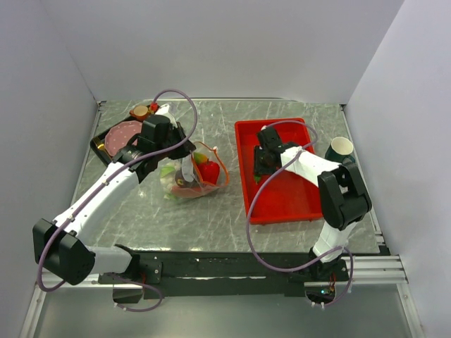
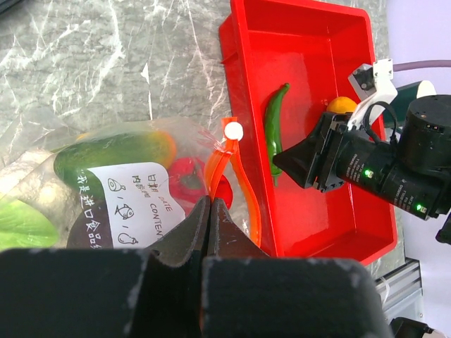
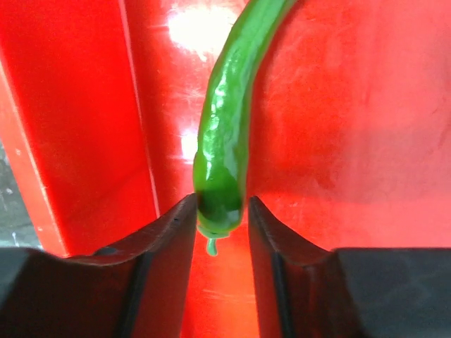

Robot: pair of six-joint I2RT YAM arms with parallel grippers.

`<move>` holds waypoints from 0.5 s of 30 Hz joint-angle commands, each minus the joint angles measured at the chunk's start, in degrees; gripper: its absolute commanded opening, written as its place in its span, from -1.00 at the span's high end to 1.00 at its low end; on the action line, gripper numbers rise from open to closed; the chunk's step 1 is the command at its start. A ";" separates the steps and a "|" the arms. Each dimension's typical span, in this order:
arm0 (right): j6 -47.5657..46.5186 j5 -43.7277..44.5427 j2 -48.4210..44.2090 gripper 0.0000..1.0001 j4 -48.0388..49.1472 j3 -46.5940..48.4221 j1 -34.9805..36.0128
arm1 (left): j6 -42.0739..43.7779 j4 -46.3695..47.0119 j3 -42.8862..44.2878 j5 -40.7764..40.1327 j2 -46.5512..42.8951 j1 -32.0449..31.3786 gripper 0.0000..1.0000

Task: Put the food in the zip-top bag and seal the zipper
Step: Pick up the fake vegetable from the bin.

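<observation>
- Top external: the left gripper (image 1: 193,147) was down on the zip-top bag (image 1: 204,176), which lay mid-table between the pink plate (image 1: 121,134) and the red tray (image 1: 289,198). The right gripper (image 1: 262,169) was low inside the tray. Neither pincer's state could be told from this view.
- Left wrist: the jaws were pressed together on the bag's mouth edge, with the orange-red zipper (image 2: 243,179) running into the pinch. The mouth gaped wide open. A red piece (image 2: 184,176) and a green piece (image 2: 113,155) were already inside. A green pepper (image 2: 273,127) and an orange (image 2: 340,104) lay in the tray.
- Right wrist: the jaws were narrow and appeared to touch both sides of the pepper's stem end. The pepper lay on the tray floor.
- Risk: the grip sat at the very tip, so the long pepper might swing or slide out on lifting.
- Risk: the floppy mouth was held at one point, so the pepper could catch the zipper or push the bag away.
- Risk: sealing would be premature with food in the tray.
</observation>
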 commanded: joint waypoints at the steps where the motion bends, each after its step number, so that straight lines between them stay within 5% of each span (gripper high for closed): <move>1: -1.25 2.20 1.22 0.15 -0.25 2.34 -0.81 | 0.78 2.50 1.18 0.79 0.38 0.07 0.99; 7: -1.69 1.32 2.10 0.07 0.63 1.90 -0.89 | 1.22 2.15 2.32 0.70 0.91 0.07 0.99; 15: -2.83 0.01 3.16 0.19 0.46 2.69 -0.98 | 0.95 2.32 1.45 0.79 0.73 0.15 0.99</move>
